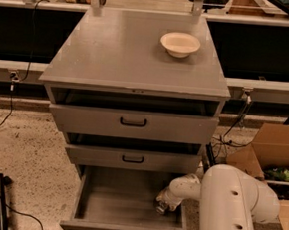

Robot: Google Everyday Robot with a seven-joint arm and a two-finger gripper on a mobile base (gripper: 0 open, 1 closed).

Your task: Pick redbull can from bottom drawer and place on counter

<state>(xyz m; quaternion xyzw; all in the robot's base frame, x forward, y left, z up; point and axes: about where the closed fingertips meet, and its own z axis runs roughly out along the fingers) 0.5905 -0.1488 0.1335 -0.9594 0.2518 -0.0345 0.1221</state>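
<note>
The bottom drawer (127,205) is pulled open at the foot of the grey cabinet. My gripper (166,202) reaches down into its right side from the white arm (227,203) at the lower right. A small shiny silver piece of the redbull can (160,207) shows right at the gripper's tip, a little left of the drawer's right wall; the rest of the can is hidden by the gripper. The counter (134,51) is the flat grey top of the cabinet, well above the gripper.
A round cream bowl (180,44) sits at the counter's back right. Two shallower drawers (133,122) above the bottom drawer stand slightly open. A cardboard box (271,152) is on the floor to the right. A black post (0,198) and cables are at the left.
</note>
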